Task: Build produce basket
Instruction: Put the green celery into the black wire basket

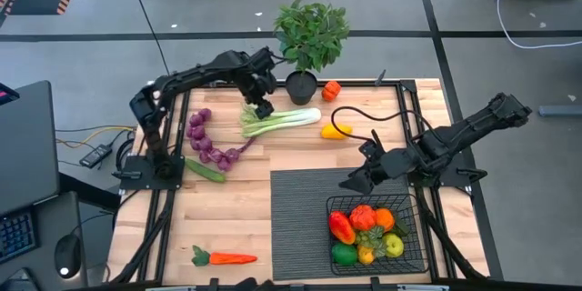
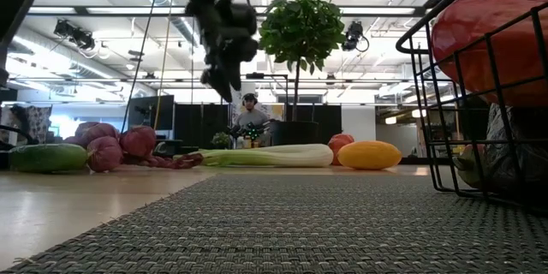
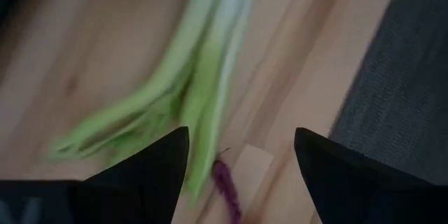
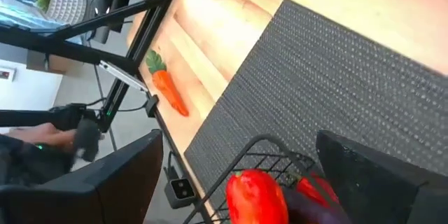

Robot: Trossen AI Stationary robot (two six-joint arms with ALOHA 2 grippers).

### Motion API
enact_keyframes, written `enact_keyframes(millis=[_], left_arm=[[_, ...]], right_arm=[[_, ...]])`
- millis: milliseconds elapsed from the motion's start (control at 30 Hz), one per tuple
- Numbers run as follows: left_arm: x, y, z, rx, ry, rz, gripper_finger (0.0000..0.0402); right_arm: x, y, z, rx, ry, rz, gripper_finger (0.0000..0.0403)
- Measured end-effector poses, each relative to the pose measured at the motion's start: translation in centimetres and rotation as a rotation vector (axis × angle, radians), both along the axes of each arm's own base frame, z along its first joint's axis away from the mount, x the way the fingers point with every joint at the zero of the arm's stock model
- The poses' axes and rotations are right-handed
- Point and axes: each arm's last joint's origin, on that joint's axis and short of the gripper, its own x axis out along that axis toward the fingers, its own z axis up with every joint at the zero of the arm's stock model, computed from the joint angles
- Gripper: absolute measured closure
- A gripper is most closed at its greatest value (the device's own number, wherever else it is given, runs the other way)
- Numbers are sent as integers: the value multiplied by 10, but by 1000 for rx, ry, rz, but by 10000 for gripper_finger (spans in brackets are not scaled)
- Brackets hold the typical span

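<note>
The white-green leek [image 1: 284, 119] lies flat on the wooden table, near the far edge. My left gripper [image 1: 262, 107] hangs open just above its green leafy end [image 3: 210, 63], clear of the table in the low view [image 2: 224, 81]. My right gripper [image 1: 353, 182] hovers open and empty over the dark mat, beside the far left corner of the black wire basket [image 1: 423, 236]. The basket holds a red pepper [image 4: 255, 196] and several other pieces. Purple onions [image 1: 209, 142], a cucumber [image 1: 205, 171], a carrot [image 1: 227, 257], a yellow pepper [image 1: 335, 131] and an orange-red pepper [image 1: 331, 89] lie loose on the table.
A potted green plant [image 1: 309, 41] stands at the far edge, right beside my left gripper. The ribbed mat [image 1: 300, 227] covers the near right part of the table, with the basket on it. A person shows in the room far behind the table [image 2: 251, 113].
</note>
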Motion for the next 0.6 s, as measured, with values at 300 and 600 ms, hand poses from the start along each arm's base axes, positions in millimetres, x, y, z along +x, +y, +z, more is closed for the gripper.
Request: enact_keyframes(millis=[300, 600], left_arm=[[26, -5, -27, 96, -18, -244, 116], [38, 6, -56, 224, 49, -370, 96]], right_arm=[[3, -7, 1, -3, -13, -29, 25], [8, -9, 6, 44, -67, -59, 25]])
